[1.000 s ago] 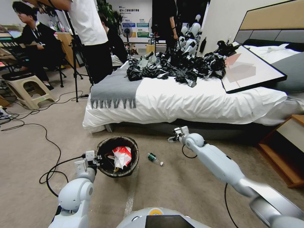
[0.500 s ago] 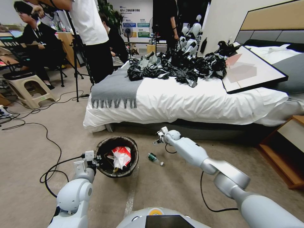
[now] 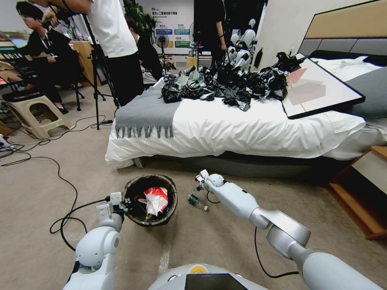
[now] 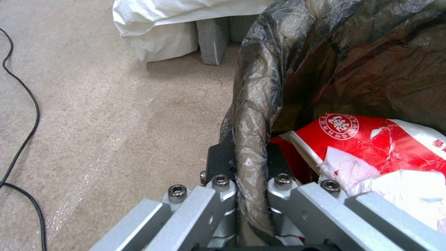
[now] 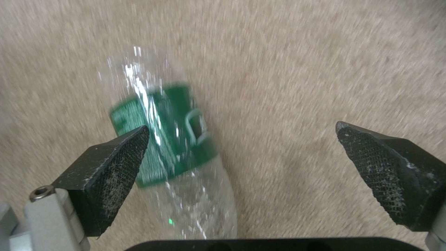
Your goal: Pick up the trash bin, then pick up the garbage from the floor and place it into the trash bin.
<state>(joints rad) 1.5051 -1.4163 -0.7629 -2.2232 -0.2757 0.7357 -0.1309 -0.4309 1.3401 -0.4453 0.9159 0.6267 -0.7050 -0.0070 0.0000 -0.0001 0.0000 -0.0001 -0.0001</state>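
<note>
I see the bed (image 3: 242, 129) behind, and the trash bin (image 3: 150, 200) on the floor (image 3: 209, 241) before it, red-and-white wrapper (image 3: 155, 199) inside. My left gripper (image 4: 245, 181) has its jaws clenched on the bin's rim. My right gripper (image 5: 241, 157) hangs, jaws released, over a green-labelled bottle (image 5: 172, 164) beside the bin

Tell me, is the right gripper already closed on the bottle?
No. Its fingers are spread wide apart above the bottle, which lies on the carpet.
</note>
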